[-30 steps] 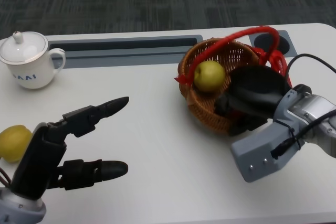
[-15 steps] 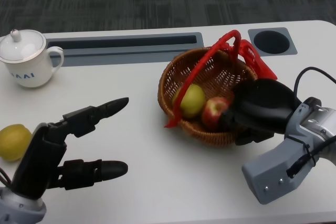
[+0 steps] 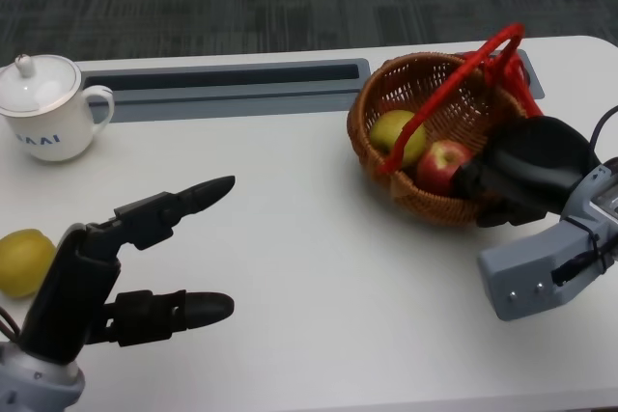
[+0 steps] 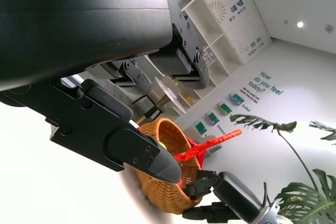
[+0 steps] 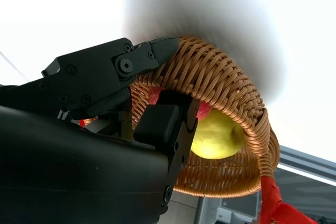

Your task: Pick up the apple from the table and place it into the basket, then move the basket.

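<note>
Right hand (image 3: 526, 173) grips the near rim of the wicker basket (image 3: 425, 94), fingers inside and outside the wall. Basket stands near the table's (image 3: 309, 287) far right corner, holding a red apple (image 3: 442, 163) beside a green one (image 3: 398, 132). Left hand (image 3: 126, 267) hovers near the front left edge, fingers spread, holding nothing. Lemon (image 3: 24, 262) and teapot (image 3: 43, 108) lie along the left edge.

A white lidded teapot (image 3: 53, 108) (blue lettering, illegible) stands far-left; a yellow fruit (image 3: 23, 262), perhaps a lemon, lies nearer.
</note>
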Robot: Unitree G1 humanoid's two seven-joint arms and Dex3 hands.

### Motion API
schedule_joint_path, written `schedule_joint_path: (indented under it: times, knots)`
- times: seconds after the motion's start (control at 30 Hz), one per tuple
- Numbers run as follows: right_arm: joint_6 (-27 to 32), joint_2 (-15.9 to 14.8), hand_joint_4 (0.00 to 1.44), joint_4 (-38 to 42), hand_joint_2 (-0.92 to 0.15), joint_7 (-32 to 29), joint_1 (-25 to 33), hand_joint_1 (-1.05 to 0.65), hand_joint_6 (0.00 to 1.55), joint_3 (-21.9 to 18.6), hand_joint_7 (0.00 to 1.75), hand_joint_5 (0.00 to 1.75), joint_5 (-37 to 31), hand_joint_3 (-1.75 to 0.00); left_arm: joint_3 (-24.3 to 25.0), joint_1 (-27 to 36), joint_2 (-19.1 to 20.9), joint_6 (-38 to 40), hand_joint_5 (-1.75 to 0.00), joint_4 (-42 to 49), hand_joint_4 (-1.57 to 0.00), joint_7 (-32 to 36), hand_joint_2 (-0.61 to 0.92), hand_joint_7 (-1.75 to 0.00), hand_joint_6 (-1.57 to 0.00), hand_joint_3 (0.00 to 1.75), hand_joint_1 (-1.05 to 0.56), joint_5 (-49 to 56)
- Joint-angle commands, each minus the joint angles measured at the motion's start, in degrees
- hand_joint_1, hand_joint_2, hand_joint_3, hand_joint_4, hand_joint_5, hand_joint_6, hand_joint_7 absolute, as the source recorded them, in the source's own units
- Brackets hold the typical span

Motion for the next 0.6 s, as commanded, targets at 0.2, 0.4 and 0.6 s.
schedule_joint_path:
  times: [0.2, 0.4, 0.6]
  knots:
    - [5.4, 3.9, 0.81, 12.3, -0.91, -2.0, -6.0, -0.28, 1.0, 1.9, 0.01, 1.3, -0.6, -0.02, 0.8, 1.0, 0.9, -0.2, 0.0, -0.9, -0.7, 0.5, 0.81, 0.0, -0.64, 0.0, -0.59, -0.2]
    - [10.1, 6.2, 0.83, 15.5, -0.9, 3.9, -8.9, -0.28, 1.03, 0.4, 0.01, 1.09, 1.4, 0.0, 0.9, 1.5, 0.8, -1.1, 0.0, -0.4, -0.71, 0.5, 0.8, -0.01, -0.66, 0.0, -0.58, -0.4]
    - [15.1, 8.0, 0.77, 16.6, -0.91, 8.9, -11.0, -0.33, 1.06, -1.6, 0.01, 1.36, 3.8, -0.01, 1.0, 2.8, 0.8, -1.7, 0.0, -0.6, -0.71, 0.3, 0.79, 0.0, -0.66, 0.0, -0.57, -1.2]
